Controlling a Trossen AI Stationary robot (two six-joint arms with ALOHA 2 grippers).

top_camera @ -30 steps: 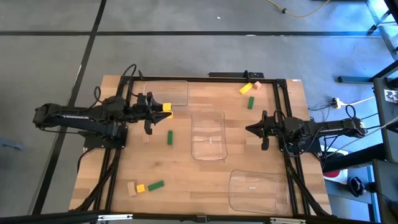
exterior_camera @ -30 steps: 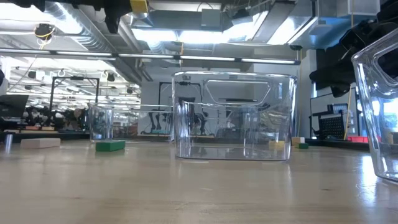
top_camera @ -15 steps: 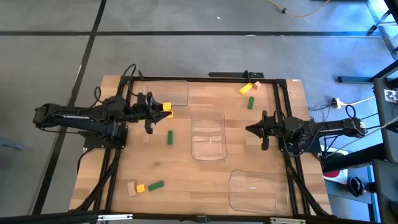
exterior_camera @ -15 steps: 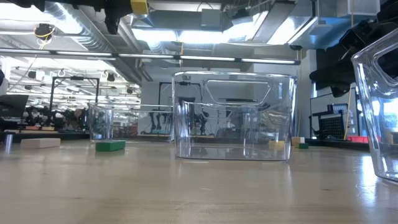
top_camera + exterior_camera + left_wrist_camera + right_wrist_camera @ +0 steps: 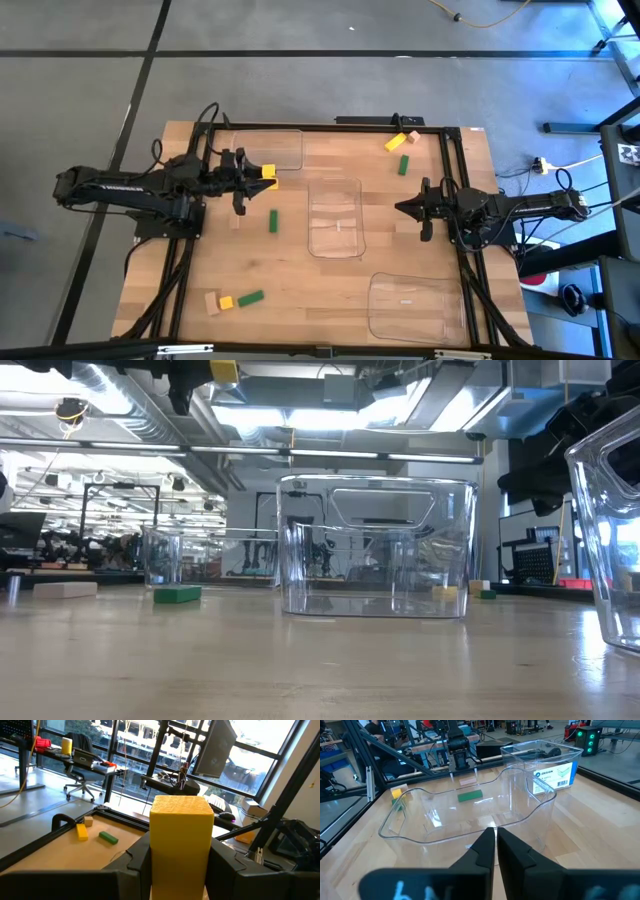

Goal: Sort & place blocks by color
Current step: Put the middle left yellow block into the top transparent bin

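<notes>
- Up above the table, the left gripper (image 5: 262, 176) clamps a bright yellow rectangular wooden block (image 5: 267, 173) between its two dark fingers (image 5: 137, 862), its jaws partly apart and pressed on the block's sides.
- Seen from the left wrist, the yellow block stands upright between the fingers, its flat top showing a fine wood grain.
- High view places this gripper at the near edge of the clear plastic tray by the table's far-left corner (image 5: 283, 149), beside its rim.
- Loose on the wooden table (image 5: 290, 270) lie a green oblong block (image 5: 273, 221) just right of the left gripper, and a pale tan block (image 5: 235, 221) beside it.
- Near the front-left corner sit a tan block (image 5: 211, 304), a small yellow block (image 5: 226, 302) and a green block (image 5: 250, 297) in a row.
- At the far side lie a yellow oblong block (image 5: 395, 142), a tan cube (image 5: 411, 136) and a green oblong piece (image 5: 404, 165).
- Middle clear tray (image 5: 336, 216) and the front-right clear tray (image 5: 412, 306) hold no blocks that can be seen.
- Right gripper (image 5: 401, 207) hangs with its fingers pressed together and holding nothing, just right of the middle tray.
</notes>
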